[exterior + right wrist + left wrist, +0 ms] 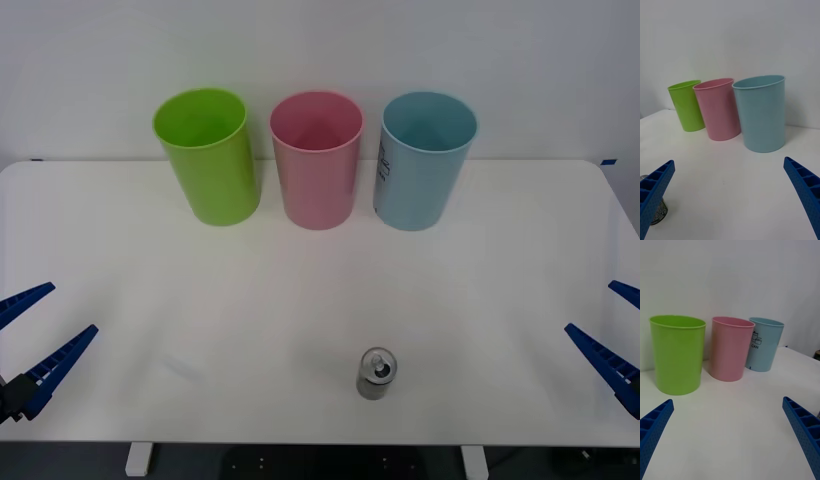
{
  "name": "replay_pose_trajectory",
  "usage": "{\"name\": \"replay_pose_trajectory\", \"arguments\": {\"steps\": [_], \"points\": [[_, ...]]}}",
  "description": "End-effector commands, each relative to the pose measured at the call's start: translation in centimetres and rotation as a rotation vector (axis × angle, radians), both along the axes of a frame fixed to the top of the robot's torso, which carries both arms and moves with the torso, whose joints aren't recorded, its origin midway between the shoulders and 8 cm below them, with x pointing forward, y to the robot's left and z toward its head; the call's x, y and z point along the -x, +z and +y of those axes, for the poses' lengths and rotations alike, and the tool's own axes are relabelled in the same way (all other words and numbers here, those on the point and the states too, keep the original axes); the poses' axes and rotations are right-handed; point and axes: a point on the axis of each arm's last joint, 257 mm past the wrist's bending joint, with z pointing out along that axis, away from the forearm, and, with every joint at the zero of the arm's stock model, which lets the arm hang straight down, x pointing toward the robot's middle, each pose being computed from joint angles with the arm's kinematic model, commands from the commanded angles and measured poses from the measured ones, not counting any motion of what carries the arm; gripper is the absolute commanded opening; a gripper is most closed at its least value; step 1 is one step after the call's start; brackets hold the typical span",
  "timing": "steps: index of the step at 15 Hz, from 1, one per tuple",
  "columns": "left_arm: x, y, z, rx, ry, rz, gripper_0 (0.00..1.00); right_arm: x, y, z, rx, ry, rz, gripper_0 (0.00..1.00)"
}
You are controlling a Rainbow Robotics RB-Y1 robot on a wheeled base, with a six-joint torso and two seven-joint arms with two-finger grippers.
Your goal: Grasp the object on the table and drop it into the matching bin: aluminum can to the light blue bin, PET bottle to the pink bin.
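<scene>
Though small, ribless silver can (377, 373) on smooth white table (300, 300).

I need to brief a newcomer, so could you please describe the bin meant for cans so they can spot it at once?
On the white table, three tall tapered bins stand in a row along the far edge. The light blue bin is the one at the robot's right end, beside the pink bin. Only it carries a small label reading CAN.

light: bright, even, diffuse | shadows: faint, soft beside bins | focus: sharp | glare: mild on table (500, 300)
</scene>
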Motion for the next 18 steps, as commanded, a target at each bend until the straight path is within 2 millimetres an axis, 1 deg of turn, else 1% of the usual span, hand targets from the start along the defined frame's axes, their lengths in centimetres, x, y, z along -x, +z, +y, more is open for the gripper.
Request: {"name": "replay_pose_trajectory", "arguments": {"steps": [1, 2, 3, 5, 6, 9, 14, 16, 18], "points": [[0.0, 0.0, 0.0, 0.0, 0.0, 0.0, 1.0, 0.0, 0.0, 0.0, 0.0, 0.0, 0.0, 1.0], [0.0, 0.0, 0.0, 0.0, 0.0, 0.0, 1.0, 0.6, -0.7, 0.3, -0.028, -0.006, 0.012, 1.0], [0.0, 0.0, 0.0, 0.0, 0.0, 0.0, 1.0, 0.8, -0.8, 0.4, -0.028, -0.008, 0.012, 1.0], [0.0, 0.0, 0.0, 0.0, 0.0, 0.0, 1.0, 1.3, 0.0, 0.9, -0.026, -0.002, 0.008, 1.0], [0.0, 0.0, 0.0, 0.0, 0.0, 0.0, 1.0, 1.7, 0.1, 1.2, -0.026, 0.004, 0.015, 1.0], [0.0, 0.0, 0.0, 0.0, 0.0, 0.0, 1.0, 2.5, -0.6, 1.5, 0.005, 0.039, 0.037, 1.0], [0.0, 0.0, 0.0, 0.0, 0.0, 0.0, 1.0, 4.0, -2.9, 2.9, 0.012, 0.157, 0.077, 1.0], [0.0, 0.0, 0.0, 0.0, 0.0, 0.0, 1.0, 4.3, -3.8, 3.3, 0.025, 0.19, 0.079, 1.0], [0.0, 0.0, 0.0, 0.0, 0.0, 0.0, 1.0, 4.2, -4.7, 3.8, 0.077, 0.204, 0.044, 1.0]]}}
